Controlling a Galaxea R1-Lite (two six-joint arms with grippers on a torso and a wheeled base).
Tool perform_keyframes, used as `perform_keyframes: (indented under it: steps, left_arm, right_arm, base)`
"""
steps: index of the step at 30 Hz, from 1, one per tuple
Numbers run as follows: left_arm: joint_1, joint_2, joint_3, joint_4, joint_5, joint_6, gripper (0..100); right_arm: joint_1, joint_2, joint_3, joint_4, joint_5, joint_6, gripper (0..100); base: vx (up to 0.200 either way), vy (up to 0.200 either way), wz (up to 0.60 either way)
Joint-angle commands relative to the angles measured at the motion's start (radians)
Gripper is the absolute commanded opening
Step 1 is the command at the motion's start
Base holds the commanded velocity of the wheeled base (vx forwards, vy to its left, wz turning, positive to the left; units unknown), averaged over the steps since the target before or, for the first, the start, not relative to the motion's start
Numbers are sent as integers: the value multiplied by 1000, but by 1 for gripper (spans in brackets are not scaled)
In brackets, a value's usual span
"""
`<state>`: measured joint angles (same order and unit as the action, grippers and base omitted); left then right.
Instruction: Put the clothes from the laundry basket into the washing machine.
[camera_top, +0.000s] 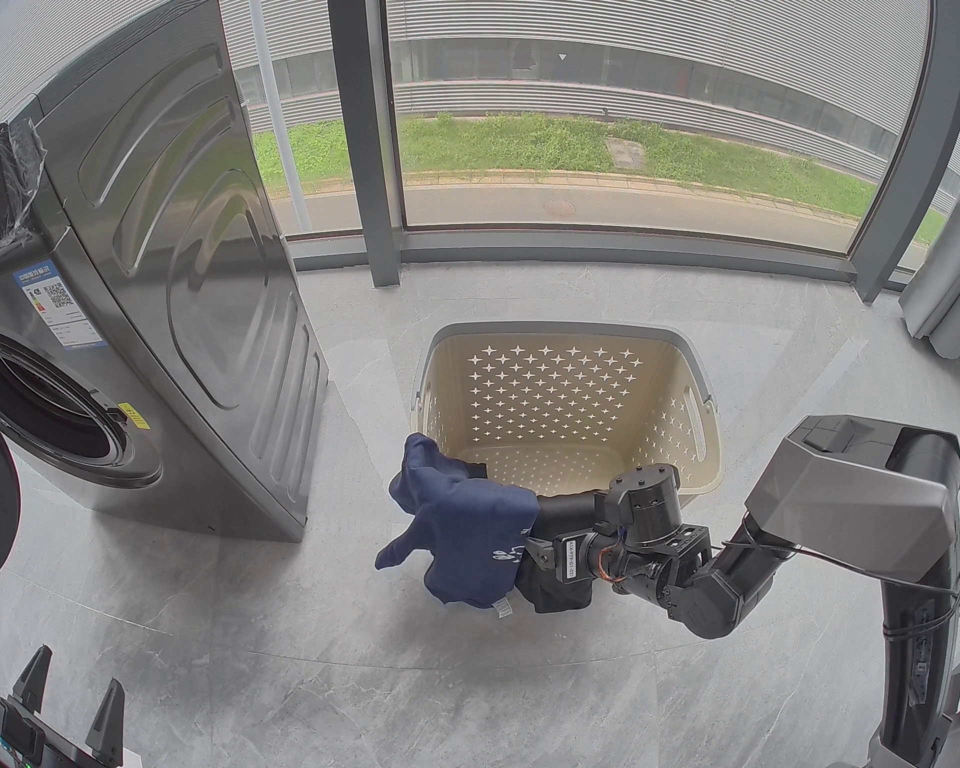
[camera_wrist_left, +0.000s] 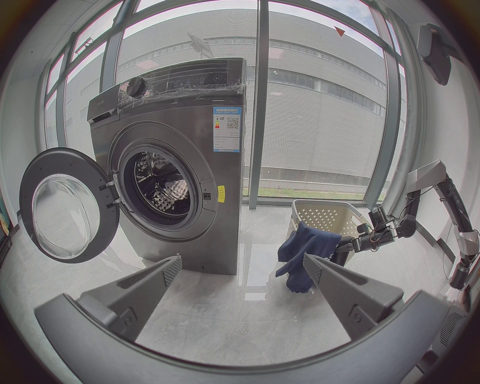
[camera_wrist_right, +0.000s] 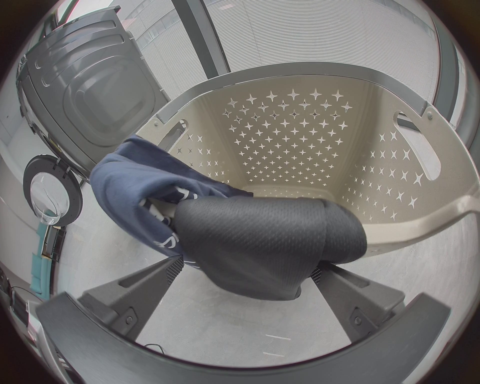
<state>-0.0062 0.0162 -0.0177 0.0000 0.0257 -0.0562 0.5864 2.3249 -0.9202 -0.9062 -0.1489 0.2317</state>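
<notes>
Right gripper (camera_wrist_right: 245, 272) spreading wide, fingertips sitting under black mesh garment (camera_wrist_right: 260, 240). Navy blue cloth garment (camera_top: 455, 525) hanging just beside it. Both draping over near rim of cream star-perforated plastic laundry basket (camera_top: 570, 400). Left gripper (camera_wrist_left: 240, 265) gaping wide, holding nothing, facing grey front-loading washing machine (camera_wrist_left: 170, 175); round glass door (camera_wrist_left: 62, 205) standing open.

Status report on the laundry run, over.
Left gripper open, facing the washing machine. Right gripper at the navy and black clothes, by the laundry basket near rim, hold unclear. Washer door open.
</notes>
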Motion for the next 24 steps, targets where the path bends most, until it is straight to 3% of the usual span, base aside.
perform_keyframes:
  steps: [1,14,15,24]
  left_arm:
    - [0,-16,16,0,0,-1,100]
    - [0,-16,16,0,0,-1,100]
    - [0,-16,16,0,0,1,100]
    - [0,-16,16,0,0,-1,100]
  right_arm:
    - [-10,19,-22,1,0,-3,100]
    - [-31,21,-54,21,-1,-6,100]
    - [-31,21,-54,21,-1,-6,0]
    - [-25,11,-48,21,-1,-5,0]
  base:
    - [0,0,0]
    - [0,0,0]
    - [0,0,0]
    - [0,0,0]
